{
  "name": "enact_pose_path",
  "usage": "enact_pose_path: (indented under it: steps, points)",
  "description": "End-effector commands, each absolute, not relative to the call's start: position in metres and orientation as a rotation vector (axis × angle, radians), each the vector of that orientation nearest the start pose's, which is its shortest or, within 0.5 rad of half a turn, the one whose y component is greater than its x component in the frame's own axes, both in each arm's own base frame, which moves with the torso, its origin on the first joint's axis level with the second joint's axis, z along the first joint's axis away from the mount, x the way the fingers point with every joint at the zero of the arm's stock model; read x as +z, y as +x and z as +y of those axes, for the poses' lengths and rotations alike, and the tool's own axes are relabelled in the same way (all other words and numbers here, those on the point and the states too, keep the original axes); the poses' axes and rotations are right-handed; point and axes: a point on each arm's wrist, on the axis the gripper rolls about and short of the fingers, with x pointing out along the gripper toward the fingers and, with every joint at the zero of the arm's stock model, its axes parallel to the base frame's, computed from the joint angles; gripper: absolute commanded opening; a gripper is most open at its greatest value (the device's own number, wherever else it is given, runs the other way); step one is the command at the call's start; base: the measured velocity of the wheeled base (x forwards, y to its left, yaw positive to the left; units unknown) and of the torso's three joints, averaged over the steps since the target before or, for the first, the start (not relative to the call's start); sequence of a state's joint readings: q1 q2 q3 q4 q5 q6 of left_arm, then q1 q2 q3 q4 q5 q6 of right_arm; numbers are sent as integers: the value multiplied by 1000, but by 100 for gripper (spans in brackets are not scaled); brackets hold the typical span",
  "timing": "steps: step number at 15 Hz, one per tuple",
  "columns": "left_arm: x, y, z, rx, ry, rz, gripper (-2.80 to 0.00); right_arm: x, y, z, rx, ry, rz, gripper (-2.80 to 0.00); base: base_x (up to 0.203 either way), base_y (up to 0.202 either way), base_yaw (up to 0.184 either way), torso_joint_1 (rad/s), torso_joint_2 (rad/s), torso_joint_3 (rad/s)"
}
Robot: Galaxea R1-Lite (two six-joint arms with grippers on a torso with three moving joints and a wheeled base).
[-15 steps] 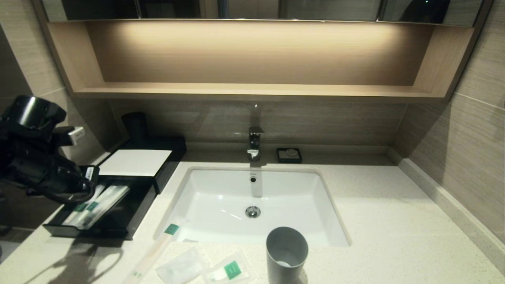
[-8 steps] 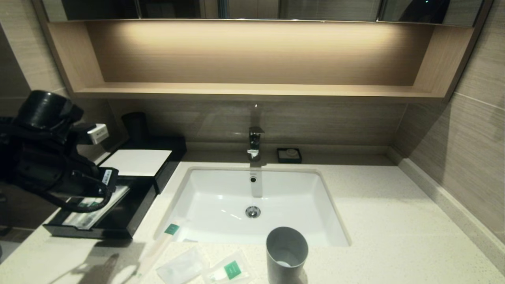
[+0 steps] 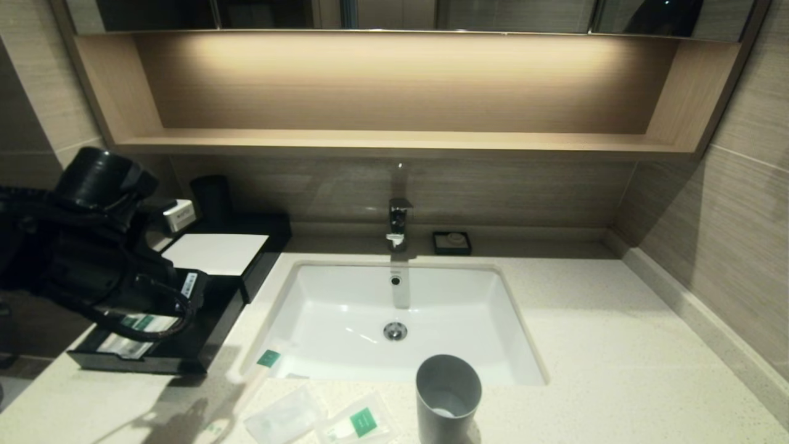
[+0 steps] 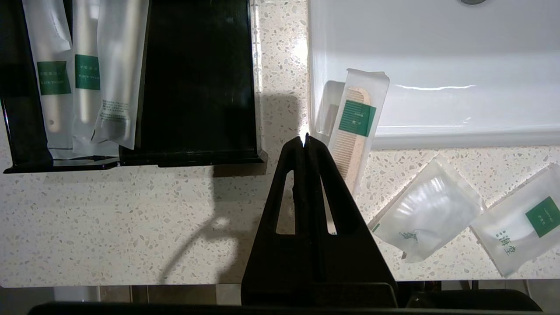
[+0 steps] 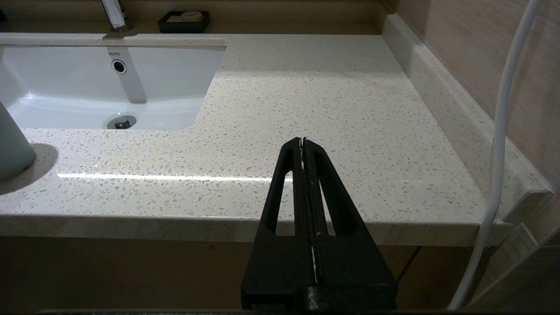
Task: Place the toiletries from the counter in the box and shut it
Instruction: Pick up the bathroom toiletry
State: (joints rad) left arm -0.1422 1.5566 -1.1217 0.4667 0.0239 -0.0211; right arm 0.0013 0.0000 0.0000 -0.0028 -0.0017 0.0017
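The low black rectangular box (image 3: 203,271) with a white flat top panel stands at the left of the broad off-white speckled stone counter (image 3: 592,345), and its pull-out front drawer (image 4: 197,87) is drawn open toward the counter's front edge. Inside the drawer lie a few long wrapped packets with green labels (image 4: 83,74), bunched along one side, so part of the packing looks done. Three toiletries are not yet in: a long thin pale wrapped comb with a green label (image 4: 356,127) rests at the near left corner of the white rectangular sunken basin (image 3: 394,308), its labelled end hanging over the basin's rim, and beside it on the counter lie a plain translucent flat sachet (image 4: 428,210) and a second translucent sachet with a green square (image 4: 520,232), just beside each other. A grey tumbler cup (image 3: 448,394) stands near them at the basin's front edge. The left gripper (image 4: 305,139) hangs above the counter between the open drawer and the comb, clenched on nothing. The right gripper (image 5: 302,141) is also pressed closed and empty, parked low off the counter's right front edge. By my reckoning, three pickups and the push that closes the drawer remain.
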Motion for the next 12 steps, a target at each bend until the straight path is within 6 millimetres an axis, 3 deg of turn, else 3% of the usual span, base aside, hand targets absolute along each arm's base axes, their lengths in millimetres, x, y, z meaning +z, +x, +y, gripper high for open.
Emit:
enact_pose_path:
  steps: [1, 5, 6, 12]
  points:
    - [211, 247, -37, -107, 60, 919, -280, 76, -23, 0, 0, 2, -3, -280, 0, 0, 0, 0, 0, 0]
    - [197, 248, -43, -128, 76, 970, -280, 76, -23, 0, 0, 2, -3, -280, 0, 0, 0, 0, 0, 0]
    - [196, 248, -46, -137, 79, 975, 0, 75, -23, 0, 0, 2, -2, -280, 0, 0, 0, 0, 0, 0]
    - [186, 246, -69, -221, 137, 1008, 0, 76, -23, 0, 0, 2, -3, -280, 0, 0, 0, 0, 0, 0]
